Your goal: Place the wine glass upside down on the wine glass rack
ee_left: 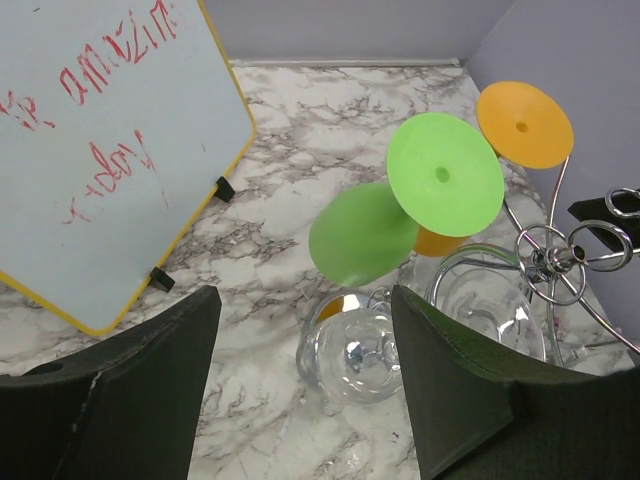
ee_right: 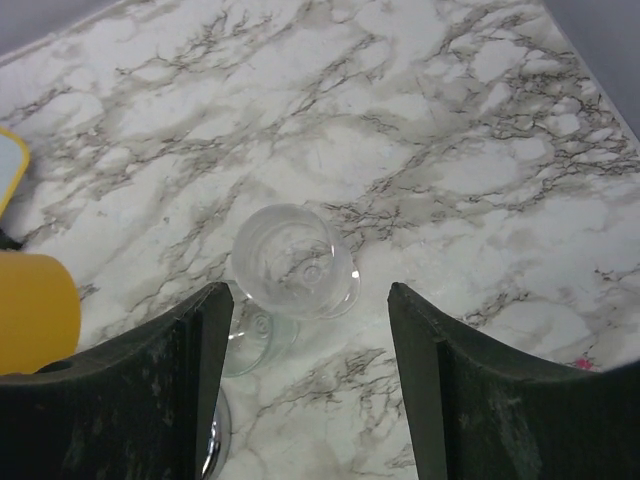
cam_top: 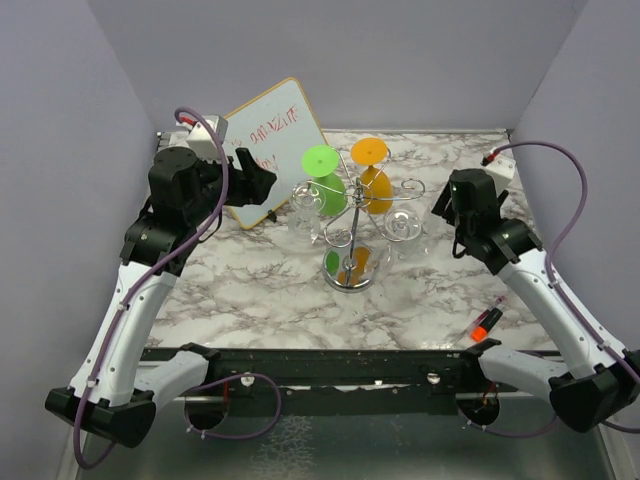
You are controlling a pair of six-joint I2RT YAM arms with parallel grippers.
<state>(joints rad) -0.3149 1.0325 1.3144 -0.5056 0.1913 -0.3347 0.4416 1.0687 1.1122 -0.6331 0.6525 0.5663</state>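
Grey-veined marble table [ee_left: 300,110], chrome rack [ee_left: 548,258], green glass [ee_left: 445,187], orange glass [ee_left: 525,123]

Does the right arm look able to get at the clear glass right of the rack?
Probably yes: the right gripper hangs open just above that clear glass, with nothing between them.

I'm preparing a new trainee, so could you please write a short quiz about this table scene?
1. True or false: the green glass hangs foot-up on the rack.
2. What leans at the back left of the table? A whiteboard; B tray; C bottle.
3. Fill in: the other tinted glass on the rack is ____.
Key: 1 true; 2 A; 3 orange, the orange glass.
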